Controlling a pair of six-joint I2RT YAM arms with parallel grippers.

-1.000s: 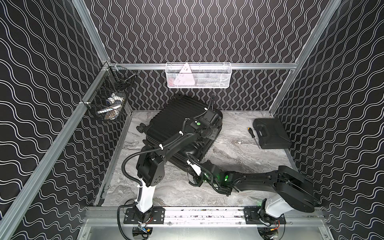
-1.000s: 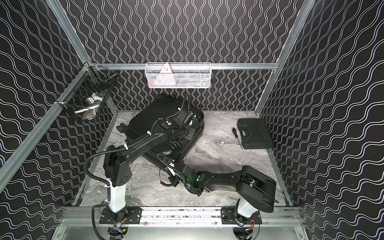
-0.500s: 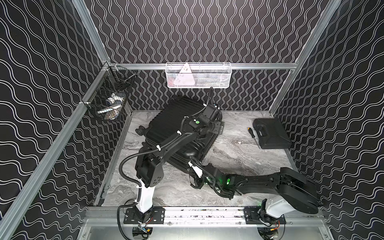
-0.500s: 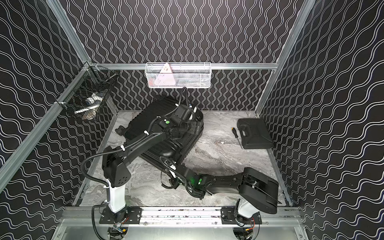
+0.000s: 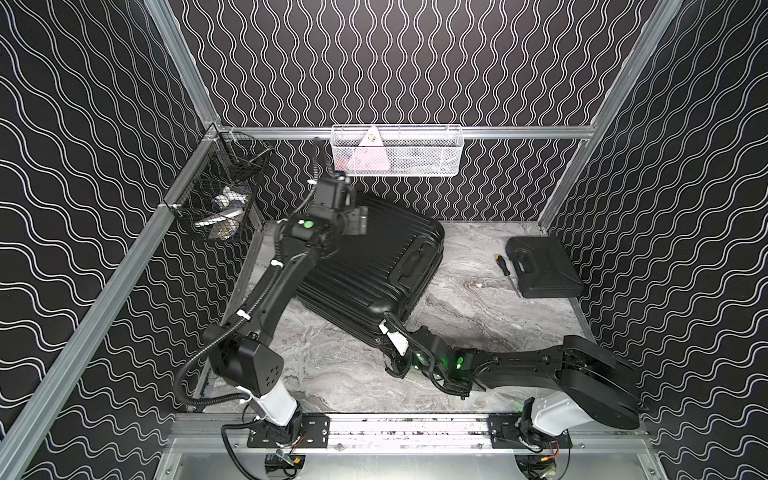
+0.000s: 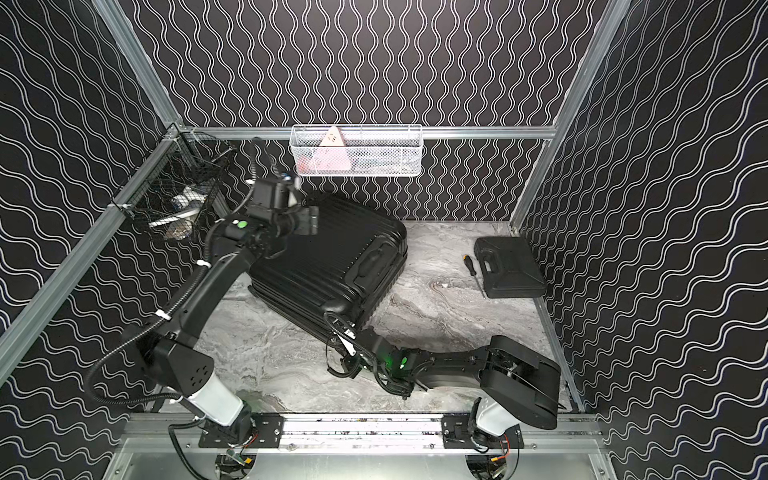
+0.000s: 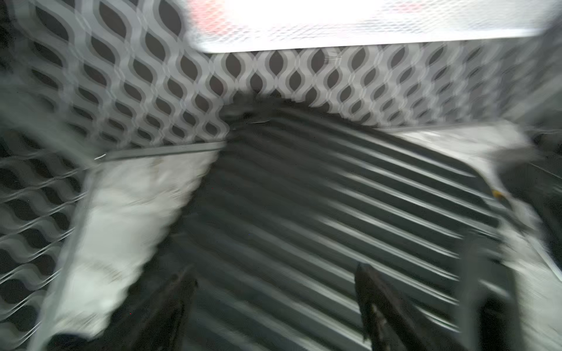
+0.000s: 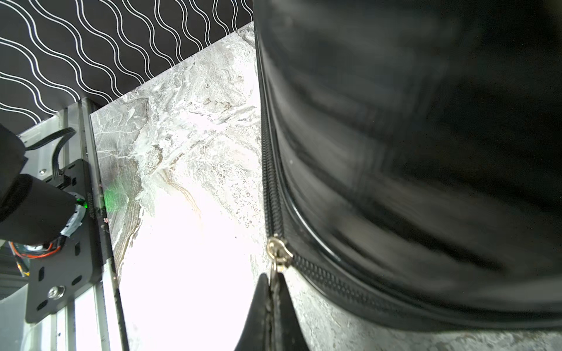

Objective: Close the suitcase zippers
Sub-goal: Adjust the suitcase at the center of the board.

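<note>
The suitcase (image 5: 374, 266) lies flat on the desk (image 5: 478, 303), toward the back and on the left arm's side. Its two ribbed black shells are brought together, so the lid is down and zipping looks underway, not finished. The right arm (image 5: 519, 368) reaches low to the case's near corner, its jaws pinched shut on the small metal pull (image 8: 277, 252). That pull sits right at the rounded corner of the zipper (image 8: 269, 182). Black teeth run away on both sides of it, and I cannot tell which stretch is already closed. No second pull shows. The left arm (image 5: 270, 291) hovers over the far corner, jaws apart and empty.
</note>
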